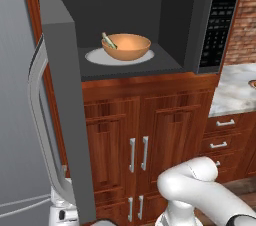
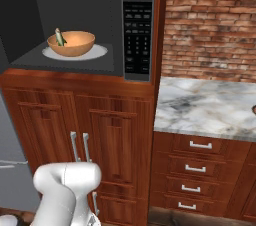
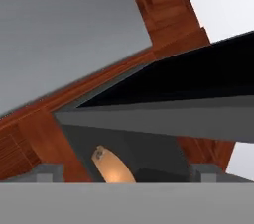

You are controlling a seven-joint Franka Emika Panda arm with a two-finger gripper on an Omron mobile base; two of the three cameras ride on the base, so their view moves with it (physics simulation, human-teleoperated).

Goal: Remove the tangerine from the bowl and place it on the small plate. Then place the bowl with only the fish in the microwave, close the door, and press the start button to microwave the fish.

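The microwave (image 1: 172, 0) stands open. On its white turntable (image 1: 97, 57) sits the orange-tan bowl (image 1: 127, 47), with the fish (image 1: 109, 41) leaning over its left rim. The same bowl (image 2: 72, 45) and fish (image 2: 60, 36) sit left of the keypad panel (image 2: 137, 30). The door (image 1: 62, 95) swings out to the left, its curved silver handle (image 1: 37, 120) facing the fridge. My gripper (image 3: 127, 174) is open and empty, low down and looking up past the door's underside (image 3: 173, 116) at the bowl (image 3: 113, 167). The tangerine and the small plate are out of view.
A tall grey fridge (image 1: 15, 95) stands left of the door. Brown cabinet doors (image 1: 140, 140) lie under the microwave. A marble counter (image 2: 205, 105) over drawers runs to the right, below a brick wall (image 2: 210, 20). A reddish sliver (image 1: 253, 84) at the counter's edge is too small to name.
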